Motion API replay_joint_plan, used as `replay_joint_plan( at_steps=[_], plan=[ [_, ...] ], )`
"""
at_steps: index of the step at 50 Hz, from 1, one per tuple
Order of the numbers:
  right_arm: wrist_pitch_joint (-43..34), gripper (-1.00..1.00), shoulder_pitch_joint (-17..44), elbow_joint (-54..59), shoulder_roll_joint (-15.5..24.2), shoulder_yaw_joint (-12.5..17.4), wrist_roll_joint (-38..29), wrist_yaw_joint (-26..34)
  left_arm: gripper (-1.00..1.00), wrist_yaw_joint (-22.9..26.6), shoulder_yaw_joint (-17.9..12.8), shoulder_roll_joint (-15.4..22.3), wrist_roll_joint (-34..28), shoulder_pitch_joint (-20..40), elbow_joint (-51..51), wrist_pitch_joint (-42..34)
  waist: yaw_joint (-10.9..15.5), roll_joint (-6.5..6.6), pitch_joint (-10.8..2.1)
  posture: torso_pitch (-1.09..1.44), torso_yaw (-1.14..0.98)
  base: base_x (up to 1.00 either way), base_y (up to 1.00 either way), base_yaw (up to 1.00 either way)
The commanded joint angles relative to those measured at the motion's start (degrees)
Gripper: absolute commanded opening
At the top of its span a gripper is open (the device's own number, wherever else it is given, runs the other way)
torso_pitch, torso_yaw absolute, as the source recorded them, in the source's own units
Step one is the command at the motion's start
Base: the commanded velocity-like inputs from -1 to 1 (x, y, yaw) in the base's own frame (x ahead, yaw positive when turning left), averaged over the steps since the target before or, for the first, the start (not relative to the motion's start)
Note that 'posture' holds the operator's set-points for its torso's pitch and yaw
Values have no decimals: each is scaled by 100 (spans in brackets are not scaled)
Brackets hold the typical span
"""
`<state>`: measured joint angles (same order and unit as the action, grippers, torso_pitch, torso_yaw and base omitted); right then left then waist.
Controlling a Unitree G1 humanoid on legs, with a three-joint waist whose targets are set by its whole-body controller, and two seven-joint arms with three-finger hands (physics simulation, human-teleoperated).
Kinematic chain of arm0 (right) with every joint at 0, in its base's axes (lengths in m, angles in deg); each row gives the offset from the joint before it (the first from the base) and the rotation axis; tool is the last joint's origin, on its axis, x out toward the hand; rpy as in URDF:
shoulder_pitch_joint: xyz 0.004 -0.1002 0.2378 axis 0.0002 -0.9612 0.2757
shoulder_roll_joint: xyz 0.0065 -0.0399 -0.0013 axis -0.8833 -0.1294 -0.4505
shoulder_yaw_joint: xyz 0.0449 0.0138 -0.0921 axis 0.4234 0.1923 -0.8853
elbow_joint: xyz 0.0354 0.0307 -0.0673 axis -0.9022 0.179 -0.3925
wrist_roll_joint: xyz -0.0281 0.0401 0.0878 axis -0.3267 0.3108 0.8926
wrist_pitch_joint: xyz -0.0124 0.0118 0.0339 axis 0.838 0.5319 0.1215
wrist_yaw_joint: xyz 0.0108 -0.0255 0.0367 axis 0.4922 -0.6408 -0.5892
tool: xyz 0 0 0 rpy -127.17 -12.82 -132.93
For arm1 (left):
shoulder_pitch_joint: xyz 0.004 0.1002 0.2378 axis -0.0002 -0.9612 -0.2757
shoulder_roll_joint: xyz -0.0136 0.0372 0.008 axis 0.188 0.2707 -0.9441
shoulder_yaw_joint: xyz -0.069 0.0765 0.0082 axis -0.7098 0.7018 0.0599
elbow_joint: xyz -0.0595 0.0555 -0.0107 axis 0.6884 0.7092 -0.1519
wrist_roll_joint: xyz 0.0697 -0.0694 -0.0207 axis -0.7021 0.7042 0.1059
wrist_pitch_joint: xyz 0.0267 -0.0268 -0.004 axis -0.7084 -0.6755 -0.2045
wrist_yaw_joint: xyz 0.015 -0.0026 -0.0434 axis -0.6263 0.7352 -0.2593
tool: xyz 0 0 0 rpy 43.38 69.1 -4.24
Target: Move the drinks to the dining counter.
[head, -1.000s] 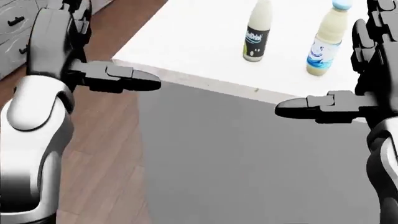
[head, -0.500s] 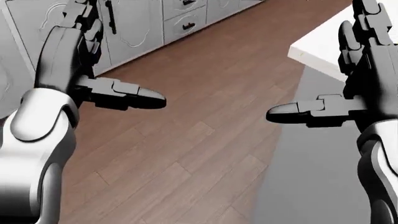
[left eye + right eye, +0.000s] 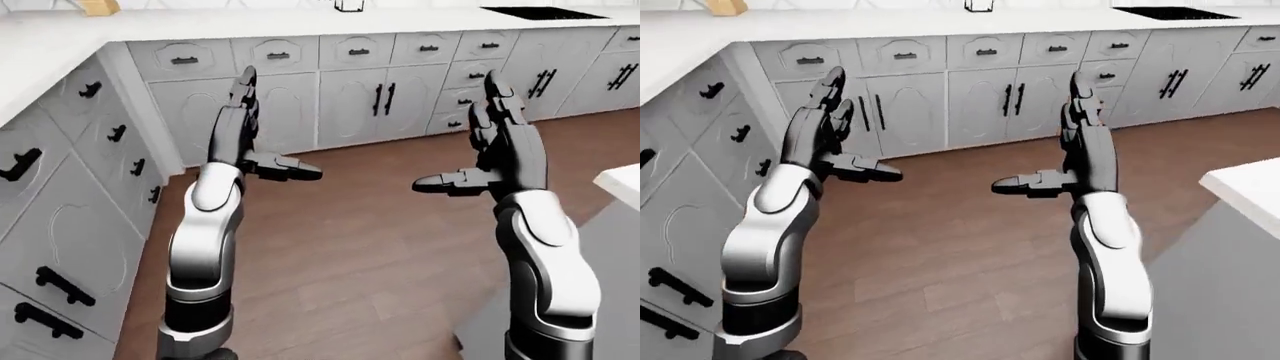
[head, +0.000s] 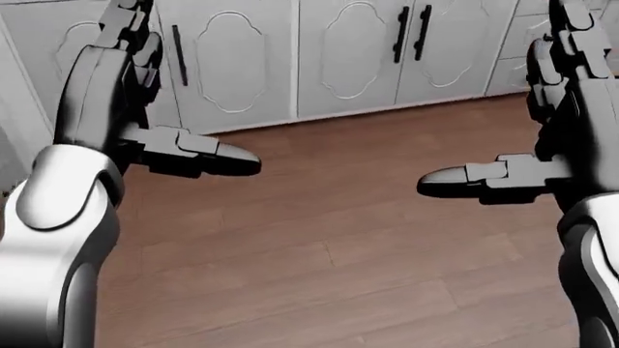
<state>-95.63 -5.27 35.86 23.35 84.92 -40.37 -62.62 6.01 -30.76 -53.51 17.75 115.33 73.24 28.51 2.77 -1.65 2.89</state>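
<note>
Across the top of the left-eye view runs a row of pale grey kitchen cabinets (image 3: 350, 82) with black bar handles, capped by a white worktop (image 3: 300, 19). A black cooktop (image 3: 545, 12) is set into that worktop at upper right. A second cabinet run (image 3: 70, 202) of the same make comes down the left edge. Brown wood-plank floor (image 3: 350, 247) fills the middle of the view.

Left hand (image 3: 245, 131): raised, fingers close together and pointing up, thumb jutting toward the view's centre; nothing held. Right hand (image 3: 500, 142): raised likewise, fingers close together, thumb pointing toward the view's centre; nothing held. Both hands stand well apart from each other, above bare floor.

At the right edge of the right-eye view, a white table corner (image 3: 1245, 187) shows above a grey side panel (image 3: 1220, 292). No drinks appear in any view; their position cannot be told from these views.
</note>
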Motion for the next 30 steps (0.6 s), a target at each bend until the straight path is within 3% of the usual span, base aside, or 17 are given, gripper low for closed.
replay_joint_plan(
  at_steps=[1, 4, 5, 6, 7, 8, 9, 11, 14, 16, 18, 19, 21, 24, 25, 28, 30],
  plan=[
    [200, 100, 104, -135, 65, 73, -29, -42, 100, 27, 25, -2, 16, 166, -164, 200, -56, 16, -85, 0, 0, 0, 0, 100],
    [196, 100, 109, -141, 65, 79, -13, -38, 100, 37, 24, -8, 12, 146, -132, 247, -98, -191, -98, 0, 0, 0, 0, 100],
    [156, 100, 136, -157, 77, 79, -8, -40, 100, 41, 21, -4, 11, 161, -121, 245, -105, -314, -128, 0, 0, 0, 0, 100],
    [119, 100, 164, -171, 87, 86, 0, -46, 100, 43, 19, -5, 13, 178, -134, 220, -139, -534, -220, 0, 0, 0, 0, 100],
    [132, 100, 178, -152, 90, 94, 4, -59, 100, 45, 22, -3, 9, 188, -118, 224, -134, -410, -215, 0, 0, 0, 0, 100],
    [128, 100, 175, -152, 98, 89, 4, -55, 100, 46, 22, -4, 9, 196, -138, 200, -133, -410, -146, 0, 0, 0, 0, 100],
    [109, 100, 173, -157, 112, 80, -5, -45, 100, 45, 20, -5, 9, 196, -143, 198, -127, -432, -164, 0, 0, 0, 0, 75],
    [102, 100, 177, -164, 116, 98, 0, -46, 100, 40, 31, -12, 1, 194, -165, 173, -96, -341, -253, 0, 0, 0, 0, 71],
    [-6, 100, 194, -209, 109, 95, -11, -86, 100, 45, 36, -20, -7, 185, -146, 194, -203, -189, -171, 0, 0, 0, 0, 16],
    [-22, 100, 187, -231, 128, 83, -46, -89, 100, 49, 33, -19, -12, 168, -156, 196, -266, -46, -144, 0, 0, 0, 0, 0],
    [2, 100, 190, -216, 139, 37, -119, -72, 100, 47, 26, -23, -7, 162, -188, 179, -323, 220, -190, 0, 0, 0, 0, 0],
    [-1, 100, 191, -229, 138, 24, -150, -56, 100, 48, 30, -23, -7, 151, -198, 181, -374, 269, -214, 0, 0, 0, 0, 0],
    [-6, 100, 204, -226, 134, 18, -192, -27, 100, 50, 15, -17, 2, 143, -211, 178, -298, 237, -238, 0, 0, 15, 0, 0],
    [-33, 100, 196, -270, 112, -1, -241, -1, 100, 51, 12, -14, 15, 104, -245, 182, -225, 233, -33, 0, 0, 40, 0, 0],
    [-47, 100, 202, -285, 106, -2, -252, 4, 100, 51, 9, -11, 17, 103, -254, 176, -210, 194, -30, 0, 0, 45, 0, 0],
    [-43, 100, 203, -286, 102, -6, -292, 35, 100, 52, 14, -10, 21, 87, -252, 195, -172, 1, 6, 0, 0, 45, 0, 0],
    [-33, 100, 213, -268, 97, 3, -303, 46, 100, 50, 17, -15, 23, 96, -265, 176, -149, -205, -4, 0, 0, 46, 0, 0]
  ],
)
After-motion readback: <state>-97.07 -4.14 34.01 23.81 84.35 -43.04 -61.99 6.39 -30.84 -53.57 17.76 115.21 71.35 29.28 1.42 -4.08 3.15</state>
